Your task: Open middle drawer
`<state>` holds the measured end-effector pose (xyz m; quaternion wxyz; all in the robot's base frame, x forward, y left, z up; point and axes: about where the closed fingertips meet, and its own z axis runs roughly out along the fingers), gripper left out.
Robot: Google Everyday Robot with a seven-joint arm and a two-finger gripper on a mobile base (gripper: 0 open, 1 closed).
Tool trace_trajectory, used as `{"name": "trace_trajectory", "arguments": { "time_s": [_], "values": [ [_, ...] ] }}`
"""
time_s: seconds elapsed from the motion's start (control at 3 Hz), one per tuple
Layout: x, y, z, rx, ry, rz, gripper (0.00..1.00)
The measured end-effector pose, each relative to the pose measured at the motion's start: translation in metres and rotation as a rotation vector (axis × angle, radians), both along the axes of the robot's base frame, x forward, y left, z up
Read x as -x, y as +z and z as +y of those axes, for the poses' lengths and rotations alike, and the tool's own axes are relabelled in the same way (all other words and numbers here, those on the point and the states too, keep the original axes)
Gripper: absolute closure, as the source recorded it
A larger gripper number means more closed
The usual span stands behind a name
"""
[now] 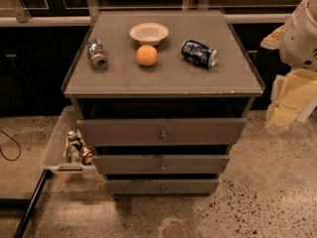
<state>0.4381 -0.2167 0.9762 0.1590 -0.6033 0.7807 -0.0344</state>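
Bottom drawer (162, 186) is nearest, middle drawer (198, 163) sits just above it, gripper (291, 100) hangs off right of the cabinet (163, 81) (can't tell if open or closed), so I'd line up square on the knob (162, 167) and pull straight

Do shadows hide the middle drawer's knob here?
Camera view: dim warm light, black shadow in the gaps above each front, but the middle drawer and its knob are visible; the gripper at the right edge is brightly lit.
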Motion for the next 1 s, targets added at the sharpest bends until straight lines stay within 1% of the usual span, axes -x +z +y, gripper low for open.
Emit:
{"name": "trace_trajectory", "arguments": {
  "time_s": [0.33, 0.67, 1.0],
  "values": [
    [0.000, 0.000, 0.000, 0.000, 0.000, 0.000, 0.00],
    [0.001, -0.033, -0.004, 0.003, -0.019, 0.035, 0.00],
    [0.000, -0.097, -0.015, -0.005, -0.044, 0.109, 0.00]
  ]
}}
